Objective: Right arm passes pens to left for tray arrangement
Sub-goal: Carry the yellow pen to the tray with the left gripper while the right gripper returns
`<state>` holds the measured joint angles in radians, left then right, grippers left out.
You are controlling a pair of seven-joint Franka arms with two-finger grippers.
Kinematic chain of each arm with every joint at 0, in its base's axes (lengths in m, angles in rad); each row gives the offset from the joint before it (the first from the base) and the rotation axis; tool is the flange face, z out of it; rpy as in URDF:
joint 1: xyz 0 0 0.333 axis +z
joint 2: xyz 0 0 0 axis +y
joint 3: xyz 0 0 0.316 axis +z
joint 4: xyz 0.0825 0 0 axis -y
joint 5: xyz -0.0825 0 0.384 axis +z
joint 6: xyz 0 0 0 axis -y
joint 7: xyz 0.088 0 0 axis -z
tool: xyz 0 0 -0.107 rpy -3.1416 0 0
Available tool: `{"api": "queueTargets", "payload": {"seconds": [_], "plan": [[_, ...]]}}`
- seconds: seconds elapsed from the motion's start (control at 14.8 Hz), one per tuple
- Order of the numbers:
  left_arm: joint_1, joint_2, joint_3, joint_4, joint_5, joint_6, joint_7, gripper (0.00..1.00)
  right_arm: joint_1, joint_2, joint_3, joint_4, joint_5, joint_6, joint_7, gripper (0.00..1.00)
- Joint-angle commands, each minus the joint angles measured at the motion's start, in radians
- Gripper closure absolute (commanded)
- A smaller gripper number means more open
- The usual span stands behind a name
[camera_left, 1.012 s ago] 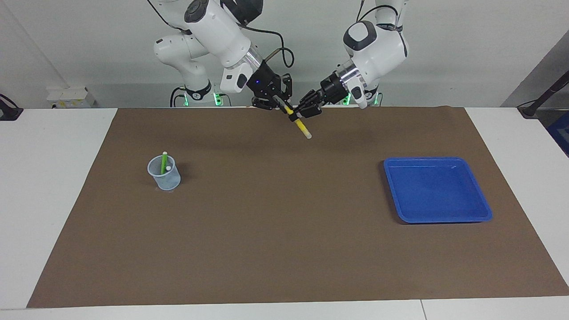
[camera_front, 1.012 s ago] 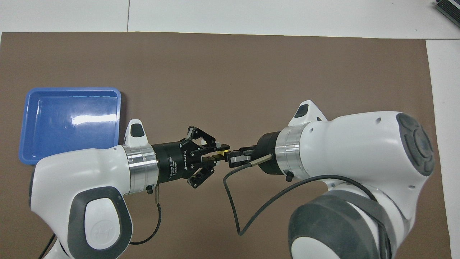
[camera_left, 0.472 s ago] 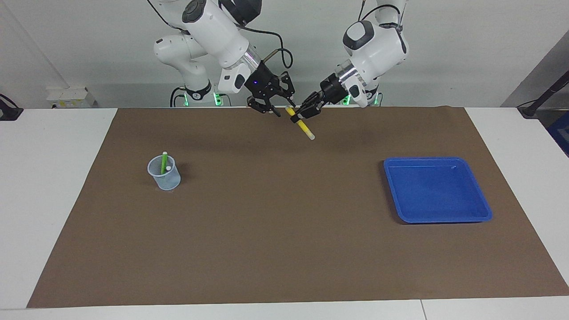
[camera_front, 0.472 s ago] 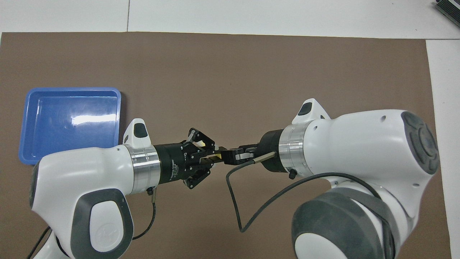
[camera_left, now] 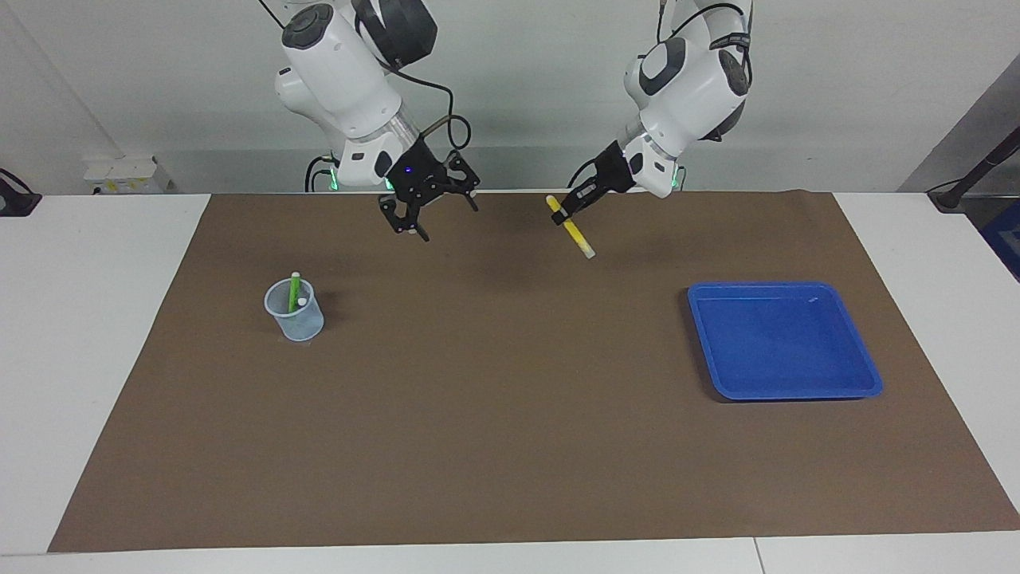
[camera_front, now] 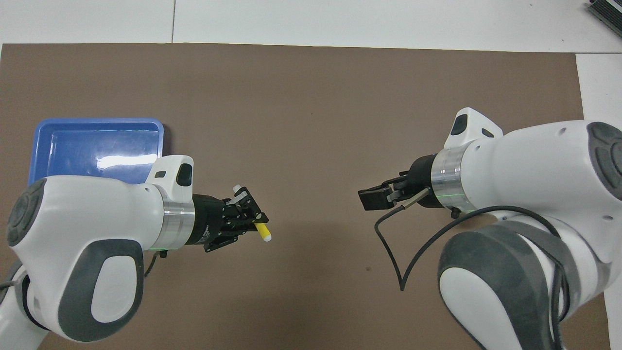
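Handover done: the right gripper [camera_left: 422, 215] had let go and drawn back with jaws wide and empty; the left gripper [camera_left: 567, 210], clamped on the yellow pen [camera_left: 575, 233], had swung toward the blue tray [camera_left: 866, 375]; tray placement looked next.

The worktop [camera_left: 103, 335] is white, built of panels with visible seams. A brown mat [camera_left: 510, 446] covers most of its surface, leaving white margins at both ends and along the edge farthest from the robots. A plain pale grey wall [camera_left: 526, 72] rises past the worktop. A white socket box [camera_left: 123, 174] sits at the wall base toward the right arm's end. Lighting is even, with soft shadows on the mat
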<state>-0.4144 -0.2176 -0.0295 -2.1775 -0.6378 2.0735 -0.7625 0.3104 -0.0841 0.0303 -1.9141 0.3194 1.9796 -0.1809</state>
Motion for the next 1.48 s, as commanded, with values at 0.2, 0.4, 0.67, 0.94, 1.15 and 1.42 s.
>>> {"api": "queueTargets", "payload": {"seconds": [0.2,0.4,0.67,0.94,1.15,1.42], "plan": [[0.114,-0.003,-0.004,0.025,0.265,-0.154,0.28,1.0,-0.177,-0.01,0.01,-0.089,-0.126,0.01,-0.34,0.05],[0.192,-0.003,-0.004,0.025,0.366,-0.197,0.47,1.0,-0.258,0.029,0.011,-0.117,-0.229,0.015,-0.428,0.18],[0.29,0.023,-0.006,0.021,0.47,-0.194,0.675,1.0,-0.321,0.098,0.01,-0.152,-0.238,0.057,-0.417,0.41],[0.353,0.098,-0.006,0.025,0.546,-0.123,0.752,1.0,-0.358,0.109,0.011,-0.157,-0.31,0.082,-0.419,0.49],[0.385,0.158,-0.006,0.027,0.602,-0.043,0.762,1.0,-0.358,0.109,0.01,-0.19,-0.312,0.117,-0.419,0.5],[0.41,0.233,-0.004,0.03,0.638,0.063,0.769,1.0,-0.375,0.124,0.01,-0.217,-0.312,0.143,-0.417,0.5]]}}
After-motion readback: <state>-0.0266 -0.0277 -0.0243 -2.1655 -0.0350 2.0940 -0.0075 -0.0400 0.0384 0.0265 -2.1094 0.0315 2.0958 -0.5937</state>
